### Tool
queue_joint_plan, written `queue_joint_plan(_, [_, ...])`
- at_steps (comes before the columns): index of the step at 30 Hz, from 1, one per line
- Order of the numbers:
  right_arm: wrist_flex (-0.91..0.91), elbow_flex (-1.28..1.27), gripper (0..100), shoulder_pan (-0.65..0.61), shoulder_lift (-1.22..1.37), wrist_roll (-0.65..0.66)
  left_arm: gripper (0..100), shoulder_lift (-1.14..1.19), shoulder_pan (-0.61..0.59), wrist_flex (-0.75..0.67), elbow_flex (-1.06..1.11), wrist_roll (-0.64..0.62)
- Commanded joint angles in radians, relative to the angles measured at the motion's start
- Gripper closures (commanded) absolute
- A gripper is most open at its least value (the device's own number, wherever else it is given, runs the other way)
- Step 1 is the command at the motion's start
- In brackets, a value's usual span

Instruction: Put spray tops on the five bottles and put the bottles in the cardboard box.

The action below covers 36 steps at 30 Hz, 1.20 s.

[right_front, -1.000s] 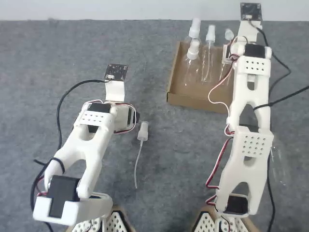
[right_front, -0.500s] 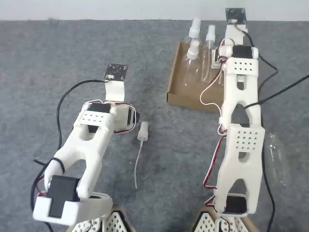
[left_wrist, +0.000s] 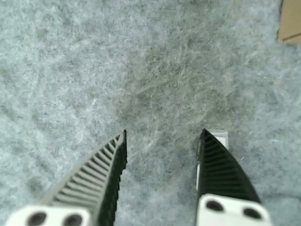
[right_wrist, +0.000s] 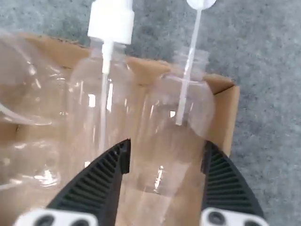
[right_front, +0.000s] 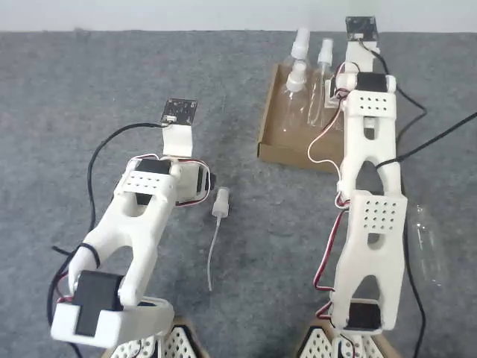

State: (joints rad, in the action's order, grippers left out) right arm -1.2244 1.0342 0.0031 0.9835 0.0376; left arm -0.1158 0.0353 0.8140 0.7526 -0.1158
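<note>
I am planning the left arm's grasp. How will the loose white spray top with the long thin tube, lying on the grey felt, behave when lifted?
The white plastic spray top is small, so probably light. Its long thin clear tube will likely flex and swing if lifted by the head. Pushed, the round head might roll on the grey felt.

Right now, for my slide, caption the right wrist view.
Open right gripper over a clear bottle in the cardboard box.
</note>
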Motion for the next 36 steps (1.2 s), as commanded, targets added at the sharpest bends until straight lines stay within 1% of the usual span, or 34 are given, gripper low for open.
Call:
queue_joint_plan(1, [0.015,0.046,80.7,0.033,-0.005,-0.008,78,-0.057,-0.005,-0.023,-0.008,-0.009])
queue_joint_plan(11, [0.008,0.041,81.2,0.044,0.022,-0.008,78,-0.057,-0.005,-0.021,-0.007,-0.009])
queue_joint_plan(17, [0.008,0.048,81.5,0.081,0.041,-0.009,78,-0.057,-0.005,-0.021,-0.007,-0.009])
queue_joint_plan(23, [0.016,0.048,96.0,0.096,0.041,-0.009,78,-0.055,-0.005,-0.023,-0.007,-0.009])
queue_joint_plan(29, [-0.001,0.086,96.7,0.094,0.019,-0.009,78,-0.055,-0.005,-0.026,0.004,-0.009])
queue_joint_plan(36, [-0.124,0.269,96.7,0.090,0.007,-0.009,78,-0.055,-0.005,-0.026,0.004,-0.009])
